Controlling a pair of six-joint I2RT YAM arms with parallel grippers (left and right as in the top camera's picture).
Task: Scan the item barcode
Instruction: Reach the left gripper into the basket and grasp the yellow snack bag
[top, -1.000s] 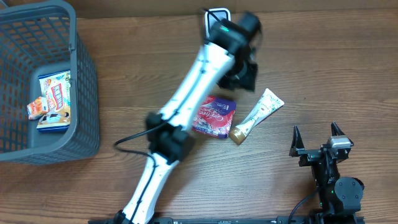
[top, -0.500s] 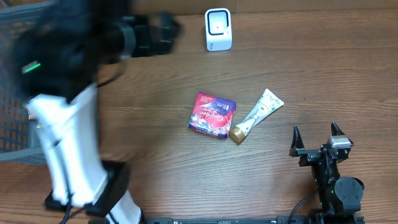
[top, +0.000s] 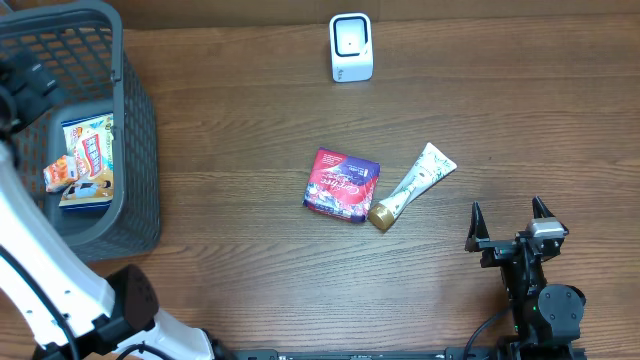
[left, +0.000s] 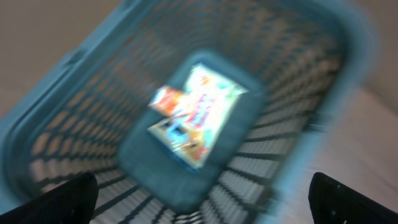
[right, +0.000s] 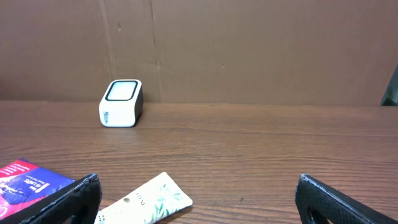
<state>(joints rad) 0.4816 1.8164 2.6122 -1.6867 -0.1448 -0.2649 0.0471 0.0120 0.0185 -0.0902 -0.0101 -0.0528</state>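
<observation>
Overhead view: I see the left gripper (top: 22, 82) blurred above the grey plastic mesh basket (top: 135, 150), with a cluster of colourful snack packets (top: 88, 160) on the basket floor beneath and just beside it. The right gripper (top: 511, 215) rests low over the brown wooden table (top: 230, 130), its jaws spread with nothing between them. Ahead of it and to its left lie the white squeeze tube with a gold cap (top: 412, 185) and, touching the cap end, the flat red-and-purple packet (top: 343, 185). The small white box-shaped barcode scanner (top: 351, 47) stands well beyond both, farther ahead and left, apart from every item. Left wrist view: motion-blurred; the two dark fingertips (left: 62, 199) sit at the lower corners, wide apart and empty, and the basket fills the frame below the gripper with the snack packets on its floor. Right wrist view: the fingertips (right: 62, 199) again stand wide apart, holding nothing; the tube lies on the table between them towards the left finger, the red-and-purple packet shows at the left edge, and the scanner stands far ahead on the left before a brown cardboard wall (right: 261, 50).
</observation>
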